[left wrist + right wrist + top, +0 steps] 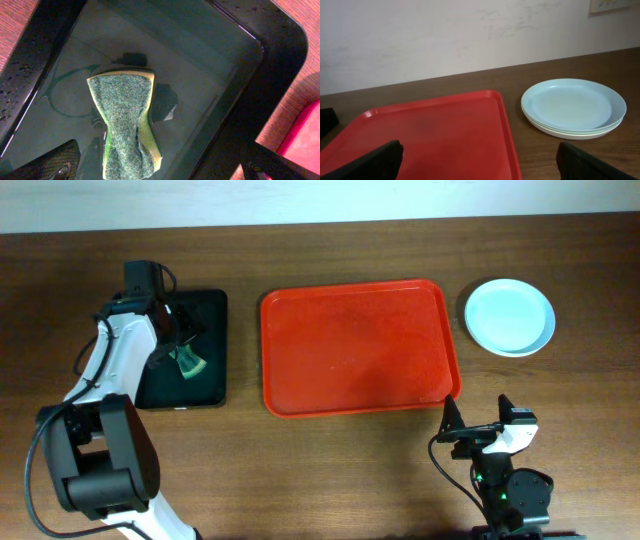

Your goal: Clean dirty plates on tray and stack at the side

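Observation:
The plates (509, 316) are stacked on the table to the right of the red tray (356, 348), the pale blue one on top. The right wrist view shows the stack (572, 106) with white and mint rims under the blue plate. The red tray (430, 135) has nothing on it. My left gripper (180, 345) is open over the black tray (205, 380), its fingers wide apart on either side of a green scouring sponge (125, 125) that lies in shallow water. My right gripper (478, 412) is open and empty by the red tray's front right corner.
The black tray (280, 60) holds water and stands left of the red tray. A pale wall runs along the table's far edge (470, 30). Bare wooden table (330, 470) lies in front of both trays.

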Controlling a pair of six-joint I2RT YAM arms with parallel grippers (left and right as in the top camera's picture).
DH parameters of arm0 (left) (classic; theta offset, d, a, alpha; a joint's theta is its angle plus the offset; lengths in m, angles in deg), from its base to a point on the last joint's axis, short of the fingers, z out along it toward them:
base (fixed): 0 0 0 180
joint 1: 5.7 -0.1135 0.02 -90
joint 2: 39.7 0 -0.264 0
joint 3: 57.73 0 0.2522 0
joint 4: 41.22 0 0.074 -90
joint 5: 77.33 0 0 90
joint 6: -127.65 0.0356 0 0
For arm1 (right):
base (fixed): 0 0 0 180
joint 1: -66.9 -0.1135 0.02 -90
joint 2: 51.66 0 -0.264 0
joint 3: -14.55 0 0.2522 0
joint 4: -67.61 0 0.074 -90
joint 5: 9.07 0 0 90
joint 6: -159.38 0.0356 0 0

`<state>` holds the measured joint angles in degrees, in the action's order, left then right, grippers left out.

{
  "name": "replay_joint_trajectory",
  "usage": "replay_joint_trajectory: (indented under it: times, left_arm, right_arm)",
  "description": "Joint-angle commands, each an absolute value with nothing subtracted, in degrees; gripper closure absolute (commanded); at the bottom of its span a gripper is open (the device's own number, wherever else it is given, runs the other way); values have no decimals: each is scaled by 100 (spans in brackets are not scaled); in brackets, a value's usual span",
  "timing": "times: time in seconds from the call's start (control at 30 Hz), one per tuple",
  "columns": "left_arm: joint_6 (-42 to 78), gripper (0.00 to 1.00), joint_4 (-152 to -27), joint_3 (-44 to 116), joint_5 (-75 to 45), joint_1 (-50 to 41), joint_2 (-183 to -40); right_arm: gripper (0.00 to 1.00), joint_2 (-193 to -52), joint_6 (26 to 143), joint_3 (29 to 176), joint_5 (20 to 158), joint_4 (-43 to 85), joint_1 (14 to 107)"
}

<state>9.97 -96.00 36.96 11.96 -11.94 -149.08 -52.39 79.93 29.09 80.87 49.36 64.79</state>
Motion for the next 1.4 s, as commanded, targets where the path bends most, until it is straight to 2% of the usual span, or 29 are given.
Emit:
replay_joint_trajectory:
  times: [0.0,0.33,0.47,0.6,0.67,0.7,0.8,0.9,1.13,1.37]
  left_arm:
    - [1014,1,-9604,3772,1152,-1225,-14795]
    - [1014,1,-9611,3772,1159,-1225,-14709]
    - [1034,1,-10203,3748,2094,-1225,-13820]
    - [1423,1,-9768,2922,2110,-1061,-12296]
    - [1961,1,-8902,1895,2105,-809,-11158]
    - [2028,1,-8651,1573,2108,-744,-10819]
    - [2109,1,-7624,-160,2105,-444,-8635]
    - [2166,1,-7519,-770,2009,-425,-7274]
    - [3593,1,-7232,-1753,1450,-425,-5744]
    - [3578,1,-6262,-3301,849,-425,-4463]
  right_arm:
    - [1,-5184,8019,2863,8022,4914,6505]
    - [1,-5184,8019,2863,8022,4914,6505]
    - [1,-5184,8019,2863,8024,4914,6505]
    - [1,-5184,8019,2863,8022,4914,6505]
    - [1,-5184,8019,2863,8022,4914,6505]
    - [2,-5184,8019,2863,8022,4914,6505]
    - [1,-5184,8019,2863,8022,4914,6505]
    - [1,-5184,8019,2863,8022,4914,6505]
    - [2,-5184,8019,2863,8022,4914,6505]
    - [1,-5184,8019,2863,8022,4914,6505]
